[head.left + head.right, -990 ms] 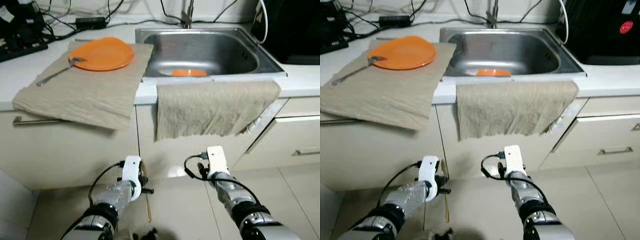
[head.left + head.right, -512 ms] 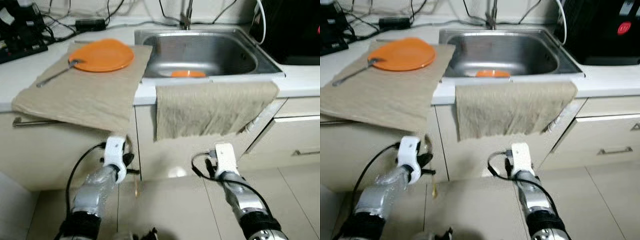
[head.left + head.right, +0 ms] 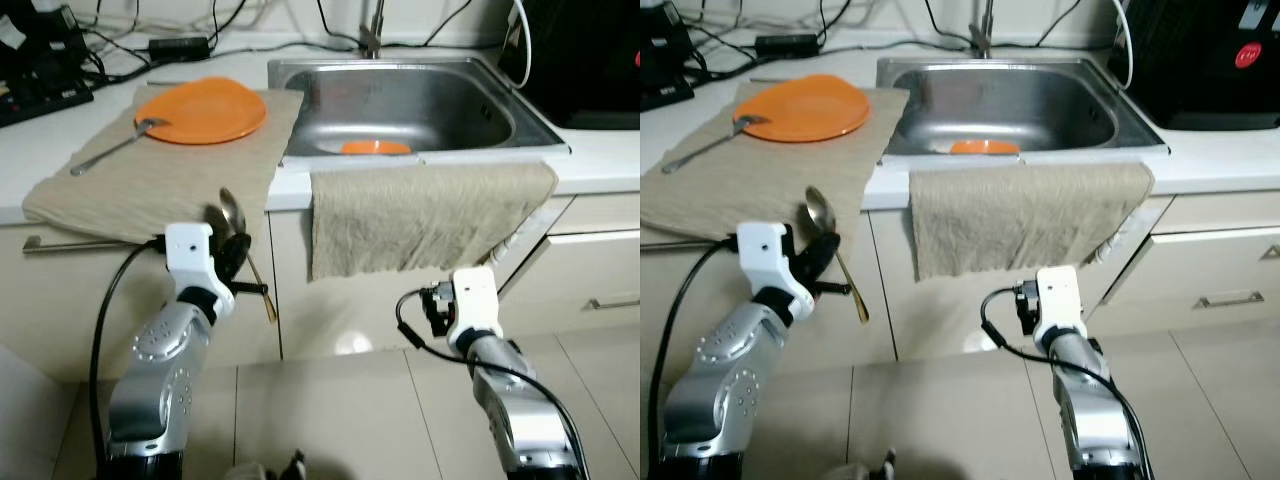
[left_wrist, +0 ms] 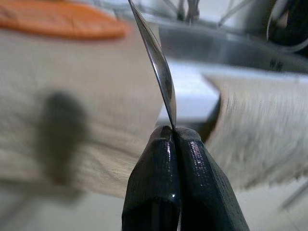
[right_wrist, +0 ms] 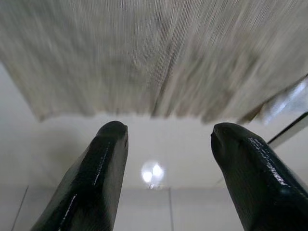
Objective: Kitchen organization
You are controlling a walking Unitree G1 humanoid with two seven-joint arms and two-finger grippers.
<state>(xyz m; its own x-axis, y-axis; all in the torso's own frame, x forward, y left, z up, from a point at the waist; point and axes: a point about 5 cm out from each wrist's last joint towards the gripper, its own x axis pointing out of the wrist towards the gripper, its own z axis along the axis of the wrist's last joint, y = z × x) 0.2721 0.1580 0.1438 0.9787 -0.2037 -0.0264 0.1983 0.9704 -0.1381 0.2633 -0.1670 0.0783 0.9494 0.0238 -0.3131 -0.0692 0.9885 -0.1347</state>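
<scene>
Left hand point(image 3: 235, 262): raised in front of the table edge, its black fingers point(image 4: 159, 192) pressed together on a metal spoon, just in front of the hanging edge of the left cloth, a little above table height.
Spoon point(image 3: 821, 213): held at the neck between bowl and handle; the bowl points up and is near the front edge of the left cloth, the golden handle goes down and to the right, in front of the cabinet door.
Right hand point(image 5: 166, 159): low in front of the cabinet under the sink, fingers spread apart and holding nothing; it points forward and a little down, below the hanging cloth.
Table point(image 3: 610, 150): white, with a steel sink in the middle.
Left cloth point(image 3: 150, 185): beige, lying flat on the table at the left of the sink; its front edge hangs a little over the table edge.
Orange plate point(image 3: 203, 108): on the far part of the left cloth, near the sink corner.
Second spoon point(image 3: 112, 148): lies on the left cloth, its bowl resting on the rim of the orange plate, handle pointing to the left front.
Sink point(image 3: 400, 95): an orange dish point(image 3: 375, 147) lies at the bottom, near the front wall.
Hanging cloth point(image 3: 425, 215): beige, draped over the table edge in front of the sink, covering the top of the cabinet door.
Cables point(image 3: 150, 35): black, at the back of the table on the left.
</scene>
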